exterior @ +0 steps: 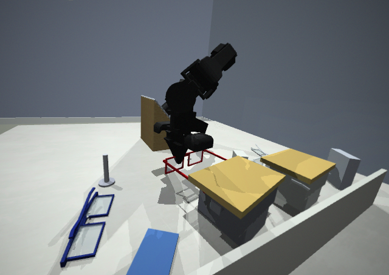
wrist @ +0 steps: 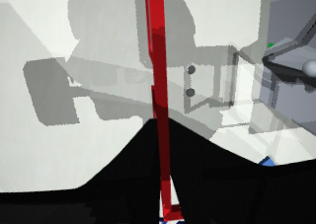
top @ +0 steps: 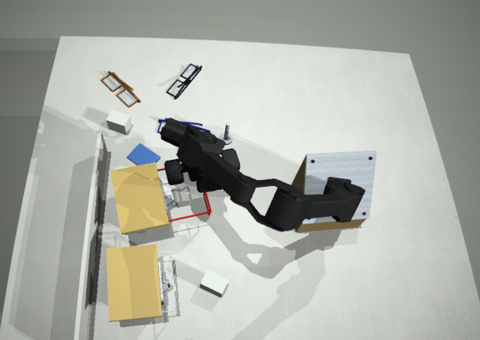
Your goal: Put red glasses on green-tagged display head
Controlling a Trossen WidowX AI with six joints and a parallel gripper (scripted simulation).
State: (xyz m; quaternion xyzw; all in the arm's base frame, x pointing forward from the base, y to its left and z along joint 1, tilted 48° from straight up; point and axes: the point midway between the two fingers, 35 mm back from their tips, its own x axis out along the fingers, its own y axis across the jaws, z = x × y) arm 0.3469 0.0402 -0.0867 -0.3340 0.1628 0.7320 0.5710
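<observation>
My gripper [exterior: 179, 161] [wrist: 160, 125] is shut on the red glasses [top: 190, 216] [exterior: 177, 168] [wrist: 159, 86], gripping the top of their front frame. The glasses hang above the table, front toward the robot base, temples open. The display head with the green tag [wrist: 271, 45] stands under the nearer yellow board [top: 139, 200] [exterior: 238, 181]. Both temples reach toward this head, one along each side, their ends partly hidden by the board. The lens frame stands well in front of the face, off the nose. The other head is under the second yellow board [top: 133, 282] [exterior: 298, 165], with a pale glasses frame before it.
Blue glasses [exterior: 82, 217], a blue plate [top: 143, 154] [exterior: 154, 253] and a metal post [top: 227, 130] [exterior: 106, 168] lie beside the work area. A low wall [exterior: 298, 231] runs behind the heads. A white block [top: 214, 283] is near the second head. Orange and black glasses lie farther off.
</observation>
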